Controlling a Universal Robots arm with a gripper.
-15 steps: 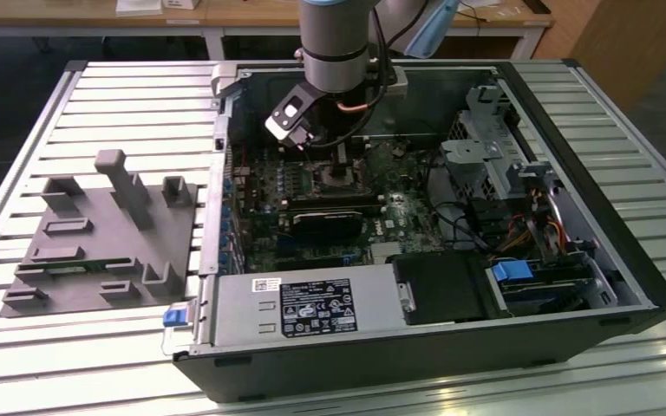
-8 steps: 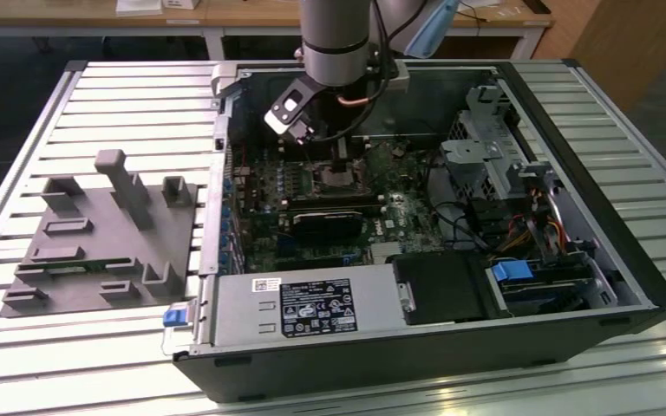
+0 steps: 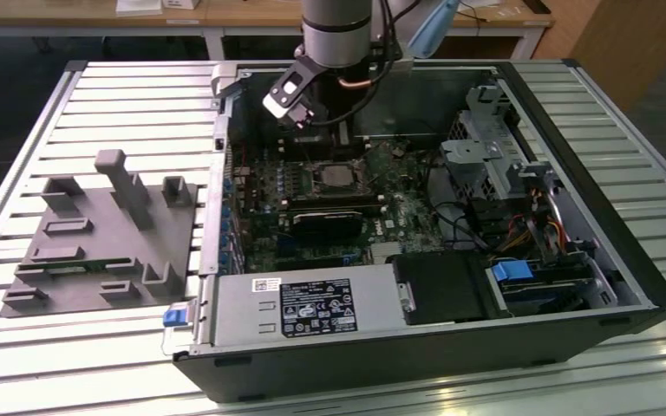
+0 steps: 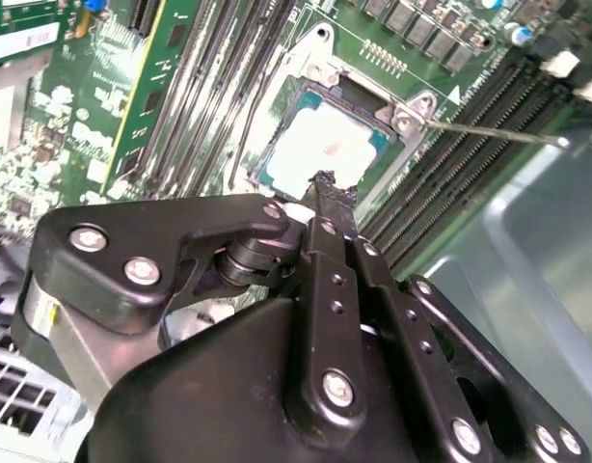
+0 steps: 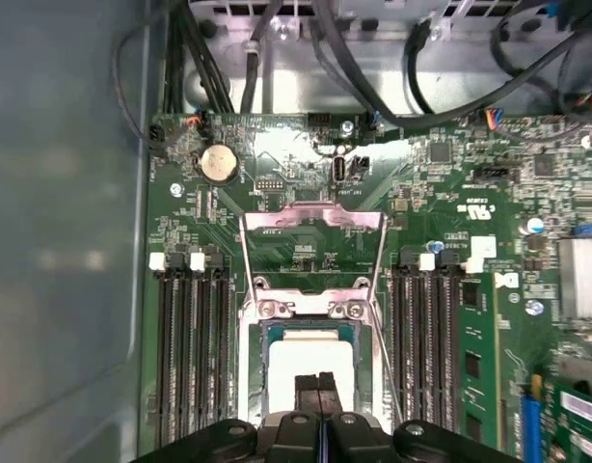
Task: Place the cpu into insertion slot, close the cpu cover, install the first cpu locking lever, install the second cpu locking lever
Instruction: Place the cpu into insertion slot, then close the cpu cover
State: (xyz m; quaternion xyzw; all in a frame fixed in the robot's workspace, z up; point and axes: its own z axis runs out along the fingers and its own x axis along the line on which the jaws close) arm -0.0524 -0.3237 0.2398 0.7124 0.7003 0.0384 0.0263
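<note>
The cpu (image 5: 306, 359) shows its silvery top (image 4: 320, 145) and sits in the insertion slot (image 3: 333, 178) on the green board. The cpu cover (image 5: 308, 307) is swung open as a metal frame. It stands off from the socket in a U shape. A thin lever rod (image 4: 494, 131) sticks out sideways, unlatched. My gripper (image 4: 325, 185) is shut with nothing between its fingers. Its tips (image 5: 320, 386) hang just over the chip's near edge, and I cannot tell whether they touch it. In the exterior view the gripper (image 3: 313, 137) is above the socket.
Long black memory slots (image 5: 185, 347) flank the socket on both sides. A black block (image 3: 327, 227) lies beside the socket, with the power supply (image 3: 310, 303) and drive cage (image 3: 495, 165) farther off. The case wall (image 5: 65, 241) is close. A grey fixture (image 3: 101, 234) sits outside the case.
</note>
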